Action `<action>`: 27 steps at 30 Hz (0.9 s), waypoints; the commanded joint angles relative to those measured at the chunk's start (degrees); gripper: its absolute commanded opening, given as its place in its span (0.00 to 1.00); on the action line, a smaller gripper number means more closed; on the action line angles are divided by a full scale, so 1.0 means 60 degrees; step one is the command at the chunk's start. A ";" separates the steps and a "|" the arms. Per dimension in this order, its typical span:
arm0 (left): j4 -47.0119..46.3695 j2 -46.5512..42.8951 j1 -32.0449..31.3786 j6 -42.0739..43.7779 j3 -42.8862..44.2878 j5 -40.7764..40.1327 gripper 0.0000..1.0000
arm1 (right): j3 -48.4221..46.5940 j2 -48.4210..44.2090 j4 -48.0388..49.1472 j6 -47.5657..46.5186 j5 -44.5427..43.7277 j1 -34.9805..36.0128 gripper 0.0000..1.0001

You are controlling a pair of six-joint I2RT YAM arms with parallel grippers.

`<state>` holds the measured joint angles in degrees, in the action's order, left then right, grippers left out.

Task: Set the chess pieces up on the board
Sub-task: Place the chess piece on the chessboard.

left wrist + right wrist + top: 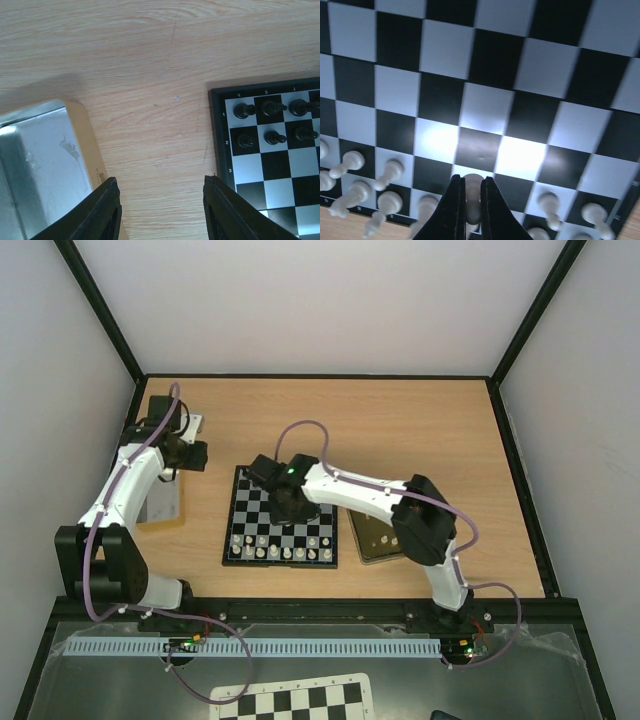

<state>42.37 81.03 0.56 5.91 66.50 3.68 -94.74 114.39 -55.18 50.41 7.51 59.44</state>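
Observation:
The small chessboard lies mid-table. Cream-white pieces fill its near rows. Black pieces stand on its far rows, seen in the left wrist view. My right gripper is over the board's middle. In the right wrist view it is shut on a white pawn, above the near rows where other white pieces stand. My left gripper hovers left of the board. In the left wrist view it is open and empty over bare wood, between the tin and the board's edge.
An open gold tin lies under the left arm, its silver inside in the left wrist view. A second gold tin part lies right of the board under the right arm. A printed checkered sheet lies in front of the arm bases.

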 commanded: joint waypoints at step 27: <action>0.0281 -0.0572 -0.0078 -0.0326 -0.0228 0.1059 0.47 | -0.1105 0.1129 -0.0484 -0.0298 0.0227 0.0904 0.02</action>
<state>43.22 79.13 0.27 4.62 66.02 9.13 -100.44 121.73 -56.25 48.03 8.45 63.70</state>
